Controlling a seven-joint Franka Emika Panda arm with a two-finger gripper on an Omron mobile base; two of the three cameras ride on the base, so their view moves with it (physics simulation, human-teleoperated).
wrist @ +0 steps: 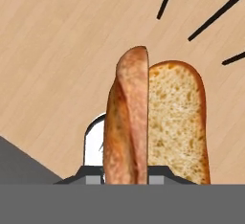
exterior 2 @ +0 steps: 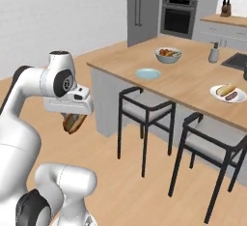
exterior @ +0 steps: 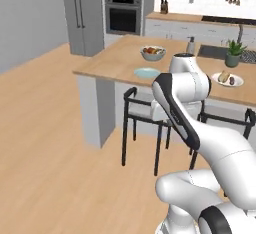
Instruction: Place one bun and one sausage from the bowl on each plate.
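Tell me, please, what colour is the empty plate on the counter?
Pale blue plate, clearest in the right base view.

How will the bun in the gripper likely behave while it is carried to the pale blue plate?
The bun looks porous, so probably light and squashy. It is split lengthwise, so its halves might shift. The gripper pinches only one end, so it may sag or swing.
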